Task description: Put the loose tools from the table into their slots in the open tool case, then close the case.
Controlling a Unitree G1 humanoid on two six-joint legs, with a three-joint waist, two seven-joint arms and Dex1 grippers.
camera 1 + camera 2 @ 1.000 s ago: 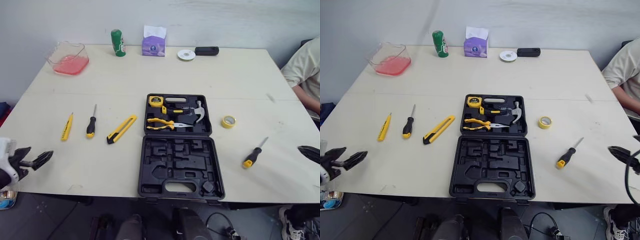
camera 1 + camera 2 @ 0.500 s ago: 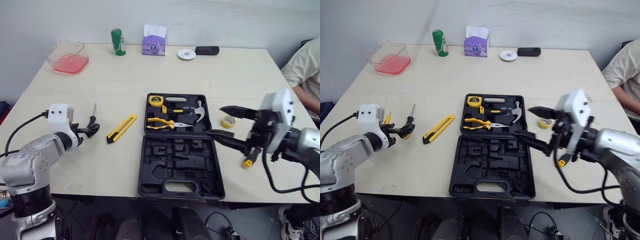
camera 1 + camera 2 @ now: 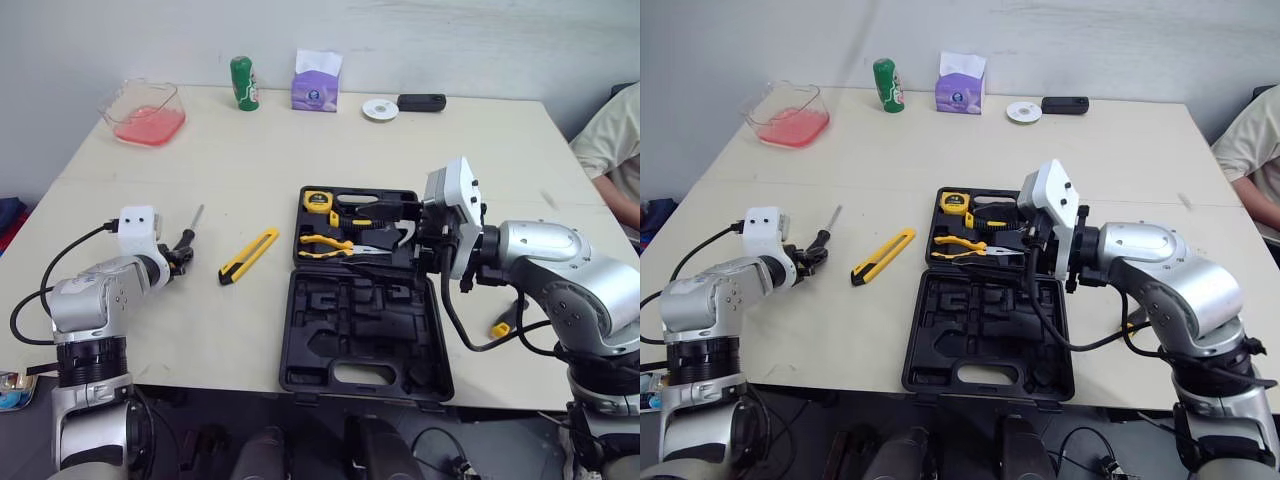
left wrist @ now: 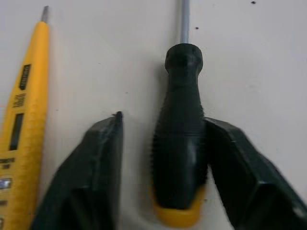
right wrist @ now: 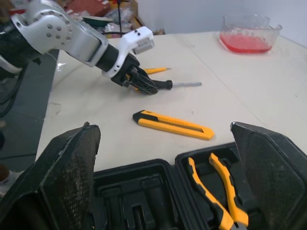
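**Op:** Since half a second ago my right arm has swung in from the right and now hangs over the far half of the tool case. The left gripper has closed in on the black-handled screwdriver.
**Log:** Jaws?
**Op:** The left ones straddle the handle, parted, not yet clamped. The right gripper is spread wide and empty.
**Log:** Tool position?
**Op:** Flat on the table, left of the case, between the yellow tester pen and the utility knife.
**Log:** Handling?
**Op:** I judge it light and stiff. The ribbed handle should grip well, but it is round and may roll. I take it mid-handle, not by the slick shaft.
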